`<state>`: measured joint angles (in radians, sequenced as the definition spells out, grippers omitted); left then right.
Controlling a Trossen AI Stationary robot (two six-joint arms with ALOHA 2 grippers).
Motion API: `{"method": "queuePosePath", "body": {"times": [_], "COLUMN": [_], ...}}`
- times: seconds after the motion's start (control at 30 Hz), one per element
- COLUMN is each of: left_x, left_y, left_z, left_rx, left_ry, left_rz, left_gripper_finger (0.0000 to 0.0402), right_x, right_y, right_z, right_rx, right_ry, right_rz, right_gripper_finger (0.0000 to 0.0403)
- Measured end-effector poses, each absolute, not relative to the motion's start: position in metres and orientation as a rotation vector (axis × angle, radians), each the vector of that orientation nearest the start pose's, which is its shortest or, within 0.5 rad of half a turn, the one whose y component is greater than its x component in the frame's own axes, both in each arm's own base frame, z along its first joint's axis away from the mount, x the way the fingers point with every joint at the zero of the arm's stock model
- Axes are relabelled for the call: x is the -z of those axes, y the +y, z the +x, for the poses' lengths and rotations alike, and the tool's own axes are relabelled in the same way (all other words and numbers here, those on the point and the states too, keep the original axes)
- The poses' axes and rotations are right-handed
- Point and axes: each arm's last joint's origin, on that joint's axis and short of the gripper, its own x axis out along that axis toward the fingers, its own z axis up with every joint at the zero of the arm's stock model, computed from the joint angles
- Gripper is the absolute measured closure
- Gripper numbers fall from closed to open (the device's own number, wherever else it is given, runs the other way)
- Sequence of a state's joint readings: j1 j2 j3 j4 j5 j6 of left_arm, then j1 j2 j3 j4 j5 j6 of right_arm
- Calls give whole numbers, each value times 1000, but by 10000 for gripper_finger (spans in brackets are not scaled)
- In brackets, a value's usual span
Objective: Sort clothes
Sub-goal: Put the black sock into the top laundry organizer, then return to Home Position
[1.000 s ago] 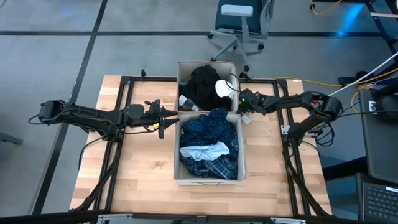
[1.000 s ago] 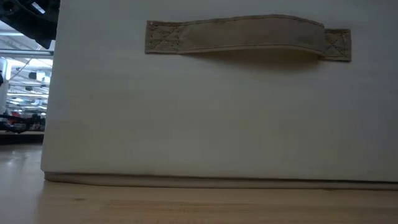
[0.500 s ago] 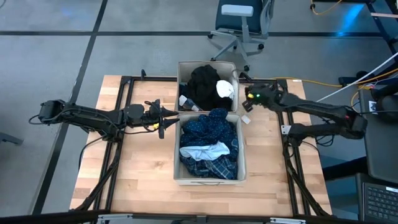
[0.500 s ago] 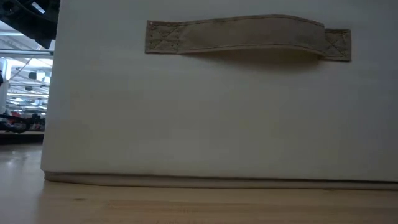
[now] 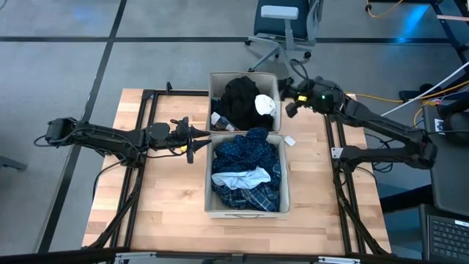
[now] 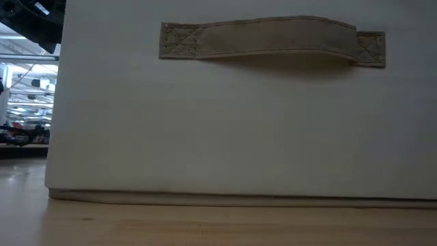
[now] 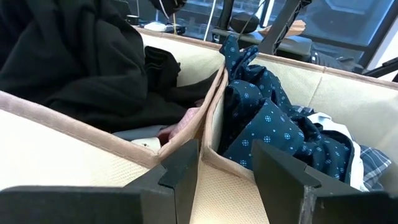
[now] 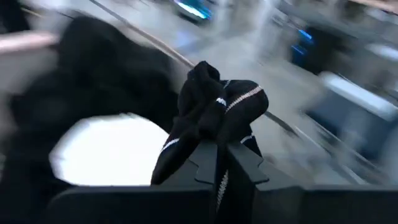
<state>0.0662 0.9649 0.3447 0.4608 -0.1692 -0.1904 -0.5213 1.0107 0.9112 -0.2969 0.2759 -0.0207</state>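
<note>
Right wrist view — right gripper (image 8: 219, 158) clamps a black sock (image 8: 214, 115) beside the black garment (image 8: 93, 74).

Black garment (image 5: 238, 103); navy dotted garment (image 5: 248, 150); blue-white plaid shirt (image 5: 248, 196); beige bins (image 5: 245, 213); held sock (image 8: 217, 115) black, probably white-striped.

We see a lab or workshop, grey floor with dark seams (image 5: 110, 44), rolling office chair (image 5: 282, 29), loose cables (image 5: 381, 95), wooden workbench (image 5: 168, 213), far shelving (image 6: 24, 126)
</note>
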Motion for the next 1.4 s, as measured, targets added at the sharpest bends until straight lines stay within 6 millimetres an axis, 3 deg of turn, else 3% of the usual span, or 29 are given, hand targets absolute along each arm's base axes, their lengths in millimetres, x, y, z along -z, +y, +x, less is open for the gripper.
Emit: {"method": "queuePosePath", "body": {"times": [0.13,0.4,0.77,0.87,1.0,1.1,1.2,1.4], "left_x": [-212,-212,-211,-211,-211,-211,-213,-222], "left_y": [18,18,18,18,18,18,18,17], "left_z": [198,198,198,198,198,198,197,189], "left_rx": [-249,-247,-246,-245,-245,-243,-243,-239], "left_ry": [138,140,144,144,145,145,136,100], "left_rz": [-172,-160,-134,-130,-120,-122,-122,-88], "left_gripper_finger": [263,263,263,263,263,263,263,263], "right_x": [-325,-295,-290,-290,-288,-298,-324,-358], "right_y": [-121,-138,-141,-141,-137,-134,-129,-118], "right_z": [202,238,246,247,249,247,240,221], "right_rx": [648,536,498,496,485,479,477,434], "right_ry": [334,389,355,357,369,380,392,448], "right_rz": [22,57,94,100,121,90,93,105], "right_gripper_finger": [387,377,374,354,291,236,193,150]}}
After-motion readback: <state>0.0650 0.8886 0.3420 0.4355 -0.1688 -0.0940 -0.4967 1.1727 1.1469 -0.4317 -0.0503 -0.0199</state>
